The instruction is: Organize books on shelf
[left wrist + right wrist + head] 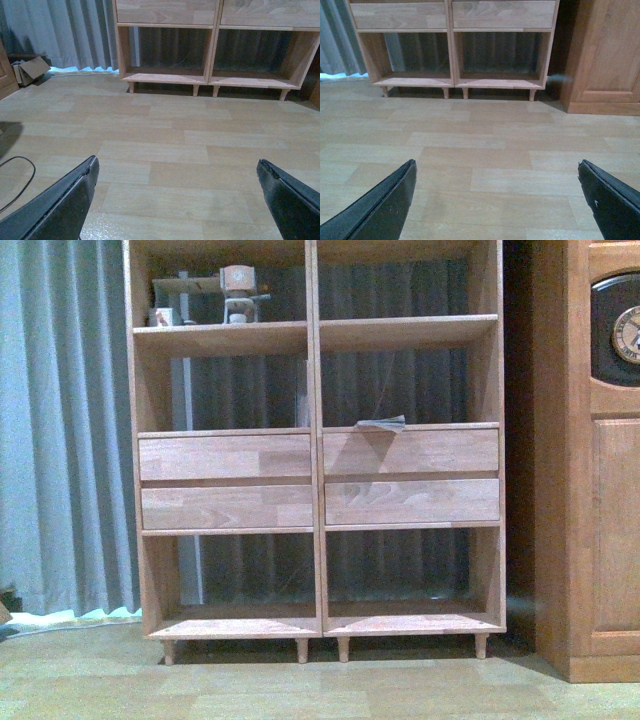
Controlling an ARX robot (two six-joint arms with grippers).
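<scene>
Pale wood-plank laminate floor [300, 695], slightly glossy. Standing on it: light natural-wood two-column shelving unit [230, 625] on short round legs; just beside, to the right, darker orange-brown wooden cabinet [600, 540], base flat down. Open brown cardboard box [32, 67] lying near grey curtain [75, 30]; thin black cable [33, 167] looped.

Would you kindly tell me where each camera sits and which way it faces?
Front view: on the body, squarely facing the shelf; no arm shows.
Left wrist view: low, facing the shelf's bottom bays across the floor; open left gripper frames it.
Right wrist view: likewise, with open right gripper and cabinet.
Shared: both wrist views show the shelf's legs.
</scene>
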